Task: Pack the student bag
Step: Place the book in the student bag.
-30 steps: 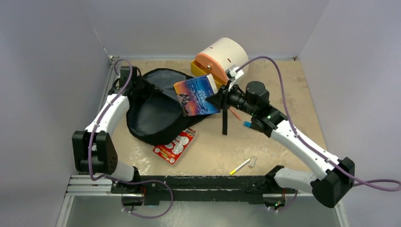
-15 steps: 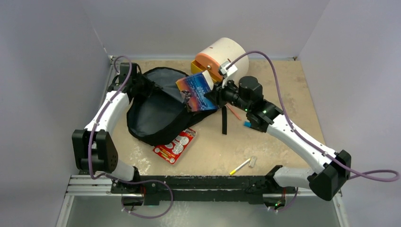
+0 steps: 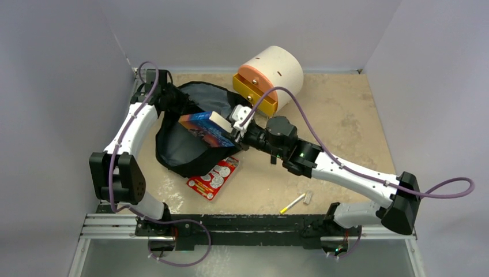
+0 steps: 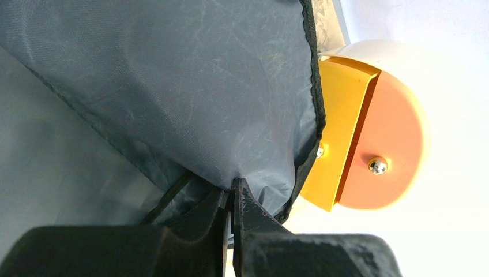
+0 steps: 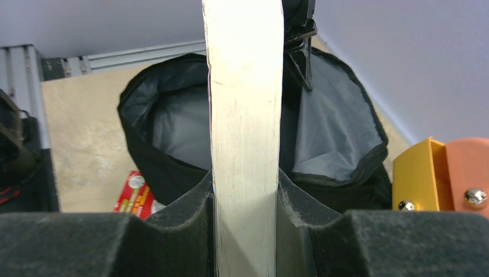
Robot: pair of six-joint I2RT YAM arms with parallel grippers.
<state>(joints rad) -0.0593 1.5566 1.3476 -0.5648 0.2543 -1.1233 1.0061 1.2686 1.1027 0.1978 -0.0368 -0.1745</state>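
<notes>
The student bag (image 3: 176, 151) lies open at left centre, its blue-grey lining (image 4: 173, 86) showing. My left gripper (image 3: 177, 104) (image 4: 232, 189) is shut on a fold of the bag's lining near the rim, holding the mouth up. A thick book (image 3: 203, 127) with a blue and orange cover hangs over the bag's opening. My right gripper (image 3: 234, 136) (image 5: 245, 193) is shut on it, both fingers pressed against its covers. The right wrist view shows the book's pale page edge (image 5: 245, 104) facing the camera.
A cream cylindrical drawer box (image 3: 275, 70) with a yellow drawer (image 4: 340, 138) stands just behind the bag. A red packet (image 3: 213, 178) lies at the bag's near edge. A yellow pen (image 3: 293, 202) and a small grey piece (image 3: 308, 197) lie near the front rail. Walls close in left, right and back.
My right arm has swung the book left, from beside the drawer box to over the bag's mouth. The left gripper kept its hold on the bag.
</notes>
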